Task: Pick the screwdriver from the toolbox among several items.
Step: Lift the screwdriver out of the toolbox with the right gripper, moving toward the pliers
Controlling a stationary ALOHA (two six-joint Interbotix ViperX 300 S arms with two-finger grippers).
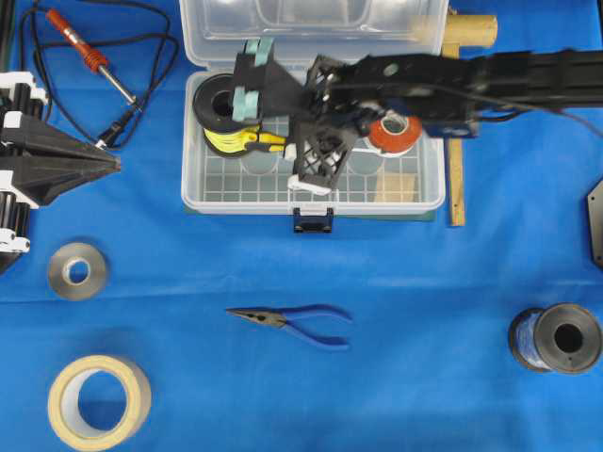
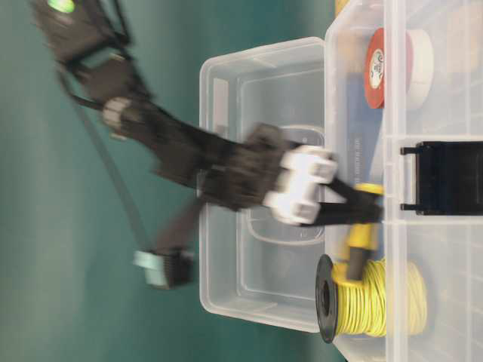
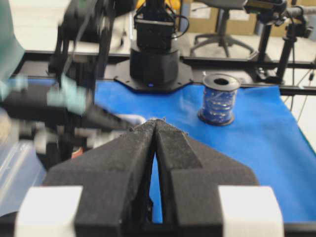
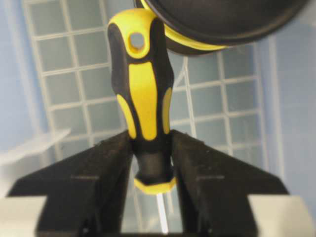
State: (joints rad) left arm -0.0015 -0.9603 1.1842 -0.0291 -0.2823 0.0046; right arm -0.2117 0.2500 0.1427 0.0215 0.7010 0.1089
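The screwdriver (image 4: 143, 98), with its chunky yellow-and-black handle, lies inside the clear toolbox (image 1: 200, 193) beside a yellow wire spool. My right gripper (image 4: 150, 143) reaches down into the box, and both pads press on the black neck of the handle, so it is shut on the screwdriver. The thin silver shaft runs back between the fingers. From overhead, the right gripper (image 1: 283, 134) covers most of the screwdriver (image 1: 268, 141). My left gripper (image 1: 113, 165) rests at the table's left edge, shut and holding nothing, as the left wrist view of the left gripper (image 3: 155, 123) confirms.
In the toolbox are a yellow wire spool (image 1: 224, 143) and red-and-white tape (image 1: 391, 132). On the blue cloth lie a soldering iron (image 1: 85, 52), pliers (image 1: 292, 322), two tape rolls (image 1: 77, 271) (image 1: 99, 402) and a blue wire spool (image 1: 556, 339).
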